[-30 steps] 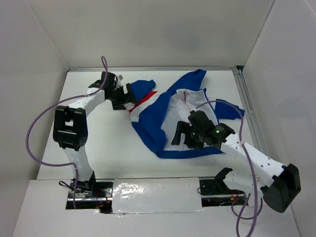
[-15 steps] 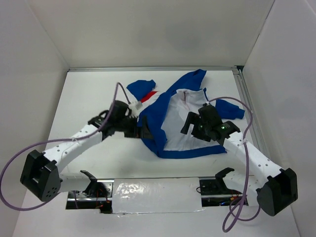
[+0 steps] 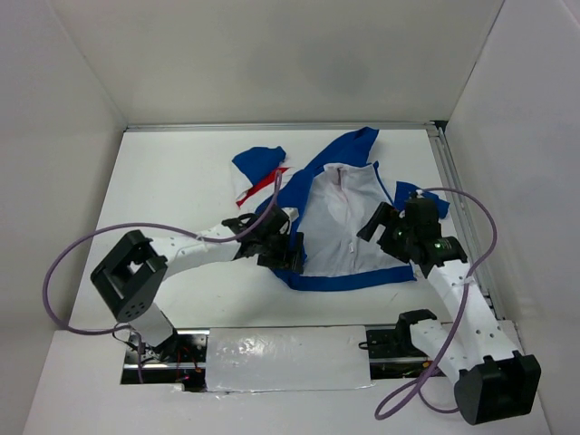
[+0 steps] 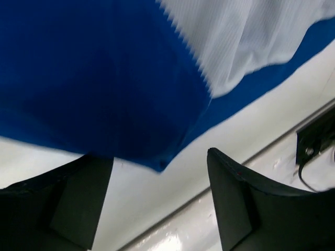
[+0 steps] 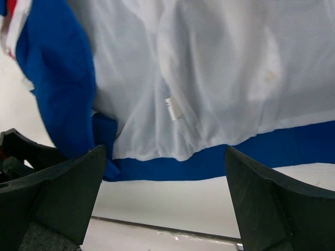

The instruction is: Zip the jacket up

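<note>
The jacket (image 3: 335, 217) is being seen spread open on the white desk (image 3: 181, 181), lying right of the middle, with its white lining (image 3: 340, 231) facing up. It is being framed by royal-blue fabric: a blue hem band (image 3: 353, 279) is running along its near edge, and a blue front panel (image 3: 294, 195) is lying folded along its left side. A sleeve with a red and white stripe (image 3: 261, 186) is being shown stretched toward the far left, and a blue sleeve (image 3: 426, 201) is lying at the right.

The left fingers (image 3: 288, 252) are being held apart at the near-left corner of the jacket, and nothing is being gripped by them. In the left wrist view the blue corner (image 4: 159, 166) is being seen just beyond the gap between them, with bare desk below it; whether the fabric is being touched cannot be told.

The right fingers (image 3: 379, 227) are being held wide apart over the right side of the lining, near the blue sleeve, and nothing is being gripped by them either. In the right wrist view a small white tag (image 5: 172, 108) is being shown on the lining, above the hem band.

A purple cable (image 3: 68, 272) is being seen looping off the left arm.
</note>
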